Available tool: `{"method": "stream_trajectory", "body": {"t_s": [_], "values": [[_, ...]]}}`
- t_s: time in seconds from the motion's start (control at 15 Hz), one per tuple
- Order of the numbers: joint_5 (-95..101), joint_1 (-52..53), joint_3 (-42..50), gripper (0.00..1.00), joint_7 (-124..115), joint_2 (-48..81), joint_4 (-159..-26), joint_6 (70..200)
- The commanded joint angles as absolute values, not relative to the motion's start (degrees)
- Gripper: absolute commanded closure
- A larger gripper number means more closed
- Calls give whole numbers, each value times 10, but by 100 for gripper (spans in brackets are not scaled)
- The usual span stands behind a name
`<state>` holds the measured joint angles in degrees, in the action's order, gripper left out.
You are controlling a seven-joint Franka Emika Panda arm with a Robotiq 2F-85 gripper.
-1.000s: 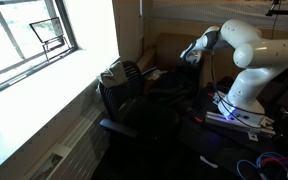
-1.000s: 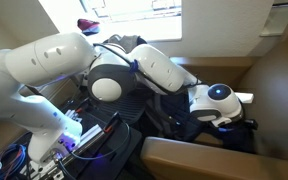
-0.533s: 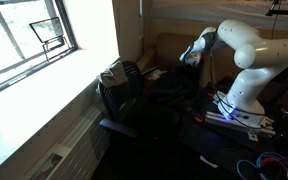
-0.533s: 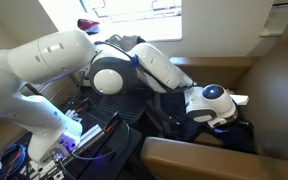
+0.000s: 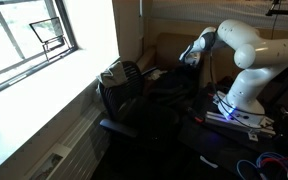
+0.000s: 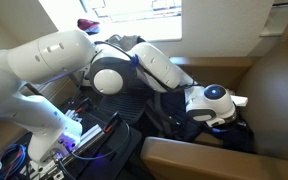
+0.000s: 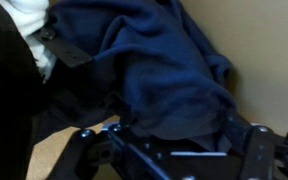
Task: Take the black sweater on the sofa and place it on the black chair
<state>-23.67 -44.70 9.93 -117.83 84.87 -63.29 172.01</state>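
Just ahead of tool point(image 7: 169, 150), sweater point(image 7: 164, 70).

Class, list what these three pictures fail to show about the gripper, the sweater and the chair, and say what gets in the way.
- Gripper: in an exterior view its fingertips are dark against the sweater, so open or gripping cannot be told there.
- Sweater's full outline: in an exterior view the arm and deep shadow cover it.
- Chair seat: in an exterior view it is lost in darkness.
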Motion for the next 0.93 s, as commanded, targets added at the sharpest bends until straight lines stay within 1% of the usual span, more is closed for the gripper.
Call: {"method": "stream_trajectory", "body": {"t_s": [0.0, 0.2, 0.27, 0.33, 0.4, 0.47, 0.53, 0.6, 0.67, 0.73, 0.8, 0.87], "values": [[-259, -463, 79, 40, -1178, 849, -624, 1681], [-270, -473, 73, 60, -1181, 849, -623, 1679], [-271, -476, 72, 69, -1181, 849, -624, 1684], [-273, -476, 74, 75, -1184, 849, -626, 1688], [-276, -468, 85, 84, -1197, 849, -629, 1699], [-279, -461, 96, 39, -1211, 849, -630, 1713], [-268, -464, 90, 68, -1197, 848, -630, 1697], [-268, -464, 92, 67, -1204, 848, -630, 1701], [-265, -472, 75, 87, -1189, 847, -625, 1704], [-261, -478, 63, 82, -1179, 840, -633, 1704], [-260, -487, 46, 83, -1166, 833, -634, 1688], [-261, -492, 37, 89, -1161, 829, -635, 1679]]}}
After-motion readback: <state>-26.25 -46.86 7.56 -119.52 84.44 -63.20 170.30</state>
